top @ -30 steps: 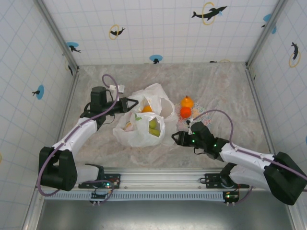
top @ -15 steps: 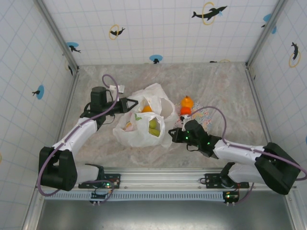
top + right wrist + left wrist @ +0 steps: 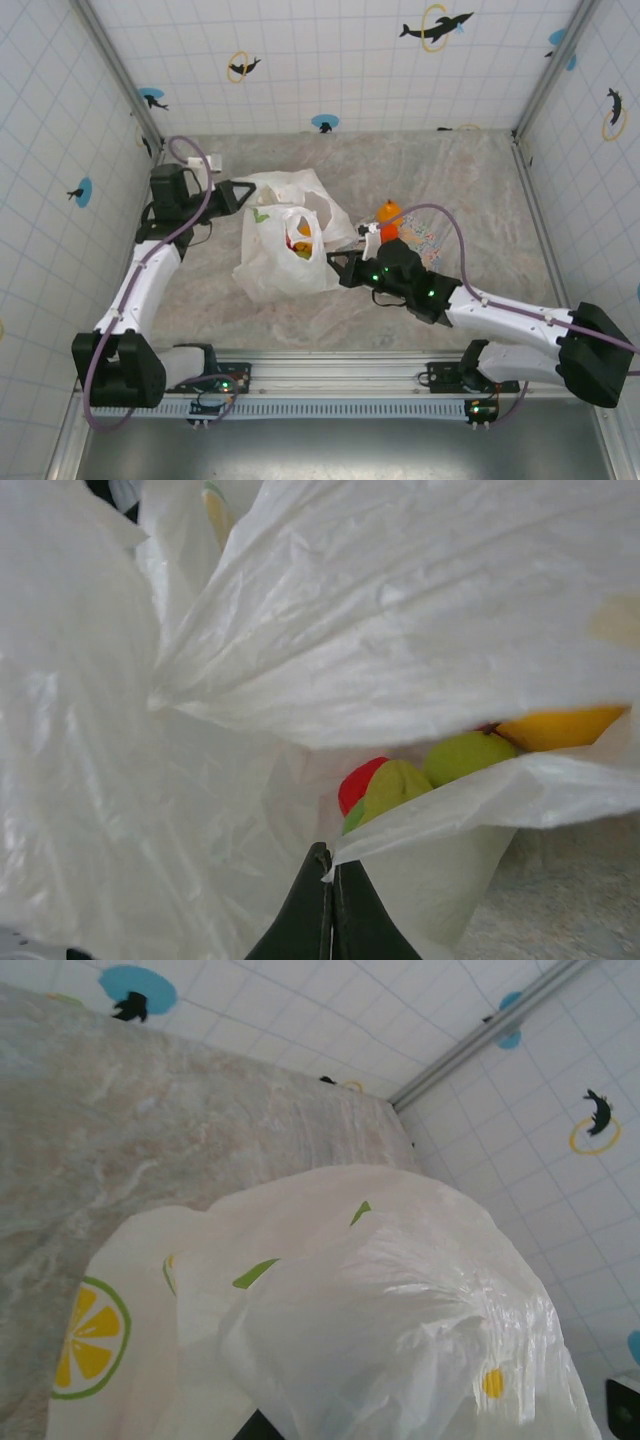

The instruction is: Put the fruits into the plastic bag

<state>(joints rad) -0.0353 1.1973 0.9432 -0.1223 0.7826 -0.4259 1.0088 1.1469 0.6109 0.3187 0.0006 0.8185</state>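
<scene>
"What's happening with the big plastic bag (image 3: pixel 275 265)?"

"It sits mid-table. The left gripper (image 3: pixel 243 191) pinches its far top. The right gripper (image 3: pixel 333 264) is squeezed tight on its near rim. I think they're pulling the mouth open. Some fruits (image 3: pixel 392 785) lie inside."

"What's next?"

"One gripper must let go, reach to the speckled plate (image 3: pixel 428 240) and fetch the orange (image 3: pixel 388 211) beside it. The floppy bag might fall shut."

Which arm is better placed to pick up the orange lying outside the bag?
Right. The right jaws pinch the plastic bag rim near the orange; the left arm holds the bag's far side, across from it.
</scene>
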